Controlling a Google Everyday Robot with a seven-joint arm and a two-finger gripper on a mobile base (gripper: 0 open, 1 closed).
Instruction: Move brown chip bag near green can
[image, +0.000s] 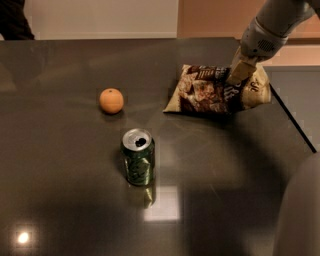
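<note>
The gripper holds up the brown chip bag at far right; the green can stands well apart, nearer and left; the move looks hardly begun.

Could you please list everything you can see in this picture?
brown chip bag: one, dark brown with cream ends, held up at the table's far right.
green can: one, dark green with a silver top, upright near the centre, apart from the bag.
orange fruit: one, orange, left of the bag, beyond the can.
table: one, dark and glossy, under everything.
dark shape: one, black, top left corner; cannot tell what.
arm: one, pale grey, top right.
gripper: one, tan, on the bag's right part.
robot body: one, pale, lower right edge.
</note>
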